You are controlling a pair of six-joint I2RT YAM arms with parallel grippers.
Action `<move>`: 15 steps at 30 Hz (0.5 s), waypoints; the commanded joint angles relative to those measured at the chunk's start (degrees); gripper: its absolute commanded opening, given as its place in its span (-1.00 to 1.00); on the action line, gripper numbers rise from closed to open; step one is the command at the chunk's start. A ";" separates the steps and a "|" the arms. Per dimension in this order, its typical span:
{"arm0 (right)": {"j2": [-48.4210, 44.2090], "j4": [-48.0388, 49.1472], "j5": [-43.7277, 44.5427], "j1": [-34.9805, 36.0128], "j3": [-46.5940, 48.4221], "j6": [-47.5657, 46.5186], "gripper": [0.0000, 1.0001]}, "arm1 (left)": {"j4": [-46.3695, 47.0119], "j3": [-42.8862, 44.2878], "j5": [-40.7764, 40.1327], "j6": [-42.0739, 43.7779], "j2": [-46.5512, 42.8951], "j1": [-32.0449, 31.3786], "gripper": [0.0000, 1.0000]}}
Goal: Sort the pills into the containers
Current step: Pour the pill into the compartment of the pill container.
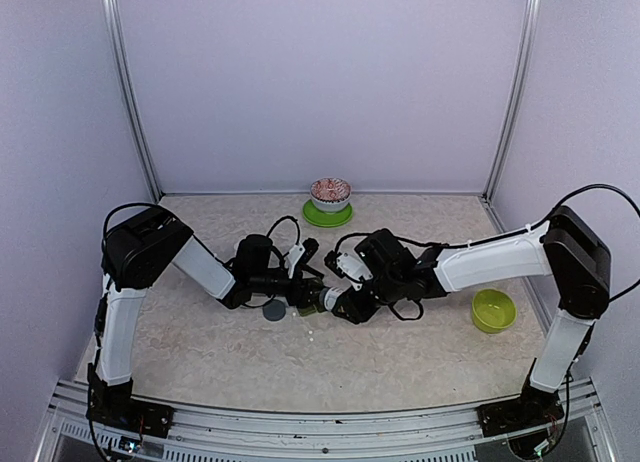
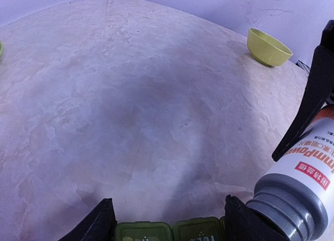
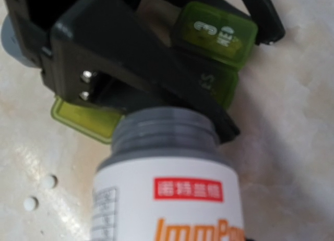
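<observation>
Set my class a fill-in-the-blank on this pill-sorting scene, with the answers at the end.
1. The right pincer holds a bottle; its grey cap lies on the ____.
2. The pill box in the left pincer is ____ in colour.
3. In the right wrist view, ____ loose pills lie beside the bottle.
Answers: table; green; two.

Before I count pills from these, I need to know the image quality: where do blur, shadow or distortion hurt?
Top external: evenly lit and sharp, but too distant for small things. Left wrist: wide-angle bending curves the table, a soft shadow darkens its middle, and the containers are cropped at the bottom. Right wrist: the bottle is close and slightly blurred; two pills are readable.
</observation>
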 commanded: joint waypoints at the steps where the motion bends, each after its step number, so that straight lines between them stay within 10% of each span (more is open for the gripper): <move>1: 1.20 -2.40 -0.16 0.42 2.64 -0.75 -0.42 | 0.65 0.06 0.81 -0.42 1.35 -0.02 0.36; 15: 1.74 -6.98 0.01 -0.06 6.40 -2.13 -0.41 | 0.76 -0.03 0.98 -0.51 1.37 0.07 0.36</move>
